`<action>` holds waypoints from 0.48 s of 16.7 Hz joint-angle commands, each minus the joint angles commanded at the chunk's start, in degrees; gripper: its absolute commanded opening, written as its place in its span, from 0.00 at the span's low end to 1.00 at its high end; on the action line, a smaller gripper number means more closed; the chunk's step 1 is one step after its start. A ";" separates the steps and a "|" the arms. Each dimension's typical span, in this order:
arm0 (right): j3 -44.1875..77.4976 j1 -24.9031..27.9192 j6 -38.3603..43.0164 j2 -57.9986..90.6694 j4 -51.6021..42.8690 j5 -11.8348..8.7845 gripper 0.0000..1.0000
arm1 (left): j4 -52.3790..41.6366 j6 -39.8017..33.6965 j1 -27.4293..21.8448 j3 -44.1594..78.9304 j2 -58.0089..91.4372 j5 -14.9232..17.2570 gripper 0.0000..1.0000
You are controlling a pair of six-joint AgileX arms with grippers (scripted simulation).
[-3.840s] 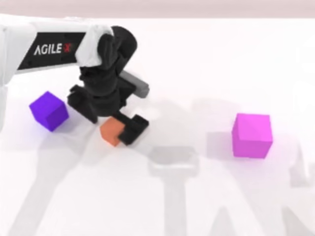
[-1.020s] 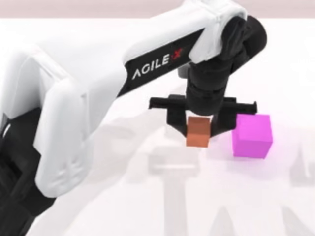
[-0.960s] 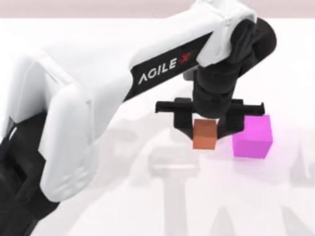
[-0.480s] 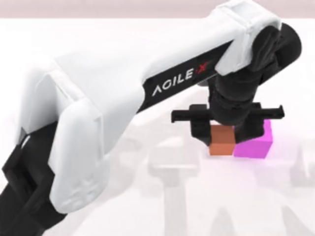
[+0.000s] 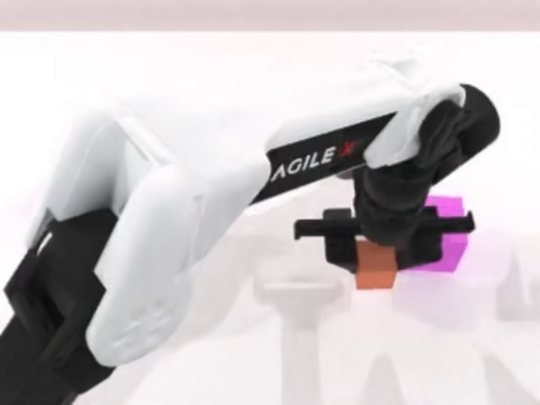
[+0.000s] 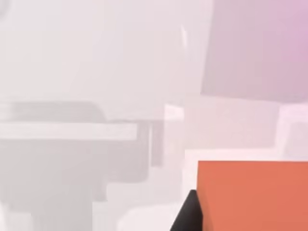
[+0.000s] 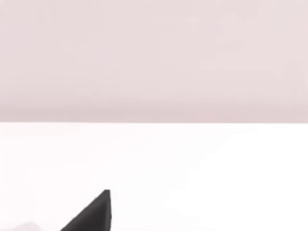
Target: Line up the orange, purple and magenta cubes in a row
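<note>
My left gripper is shut on the small orange cube, holding it right beside the left face of the magenta cube. The gripper's black body covers much of the magenta cube. In the left wrist view the orange cube fills the corner, with one dark fingertip pressed against its side. The purple cube is hidden, as my left arm covers the table's left half. My right gripper is outside the top view, and its wrist view shows only one dark fingertip over bare table.
The white table carries grey arm shadows along its near part. A pale pink wall rises behind the far edge.
My left arm picked up the orange cube near the purple cube and carried it rightwards to the magenta cube. In the last half second it moved slightly nearer, covering more of the magenta cube.
</note>
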 joint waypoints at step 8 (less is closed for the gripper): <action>0.00 0.00 0.00 0.00 0.00 0.00 1.00 | 3.75 -0.05 -0.10 -3.68 0.41 -0.02 0.08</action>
